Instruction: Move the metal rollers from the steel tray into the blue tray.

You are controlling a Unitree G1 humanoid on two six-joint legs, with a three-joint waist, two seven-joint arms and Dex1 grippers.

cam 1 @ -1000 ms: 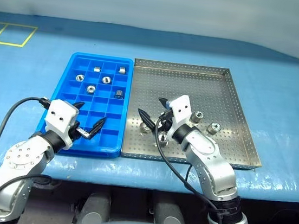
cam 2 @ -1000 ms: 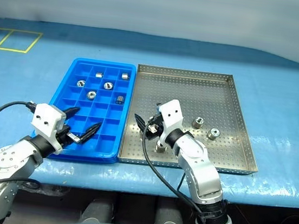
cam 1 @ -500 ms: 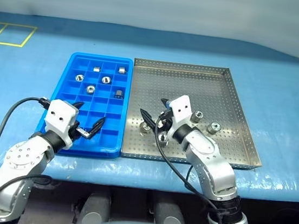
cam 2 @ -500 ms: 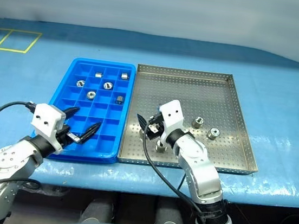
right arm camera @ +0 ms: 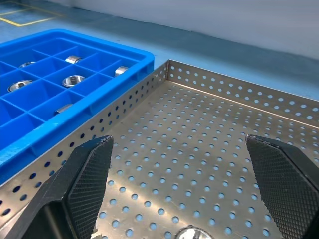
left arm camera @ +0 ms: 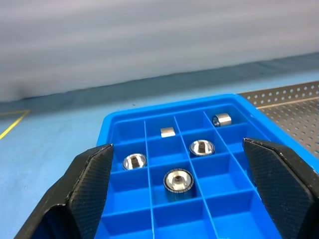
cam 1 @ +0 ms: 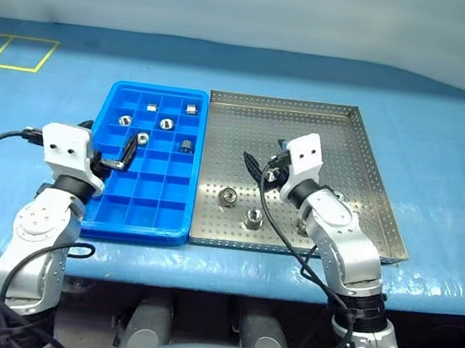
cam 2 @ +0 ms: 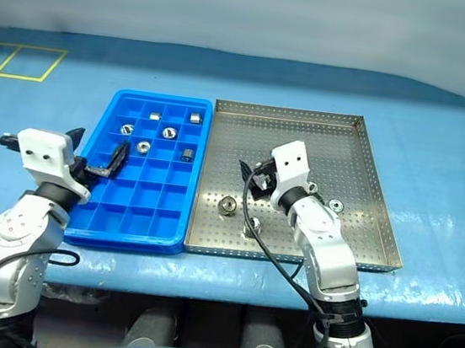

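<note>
Gleaming ring-shaped metal rollers (cam 1: 228, 196) on perforated steel tray (cam 1: 355, 147); gridded blue tray (cam 1: 147, 214) adjacent; both claws released.

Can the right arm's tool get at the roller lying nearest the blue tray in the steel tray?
Probably yes. The right tool hangs open above the steel tray, and that roller lies bare just in front of it, apart from its neighbour, nothing over it.

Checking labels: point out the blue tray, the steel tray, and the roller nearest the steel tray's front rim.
blue tray (cam 1: 113, 96): left eye view, far left corner of its rim.
steel tray (cam 1: 342, 109): left eye view, far rim.
roller nearest the front rim (cam 1: 254, 219): left eye view, its top face.
</note>
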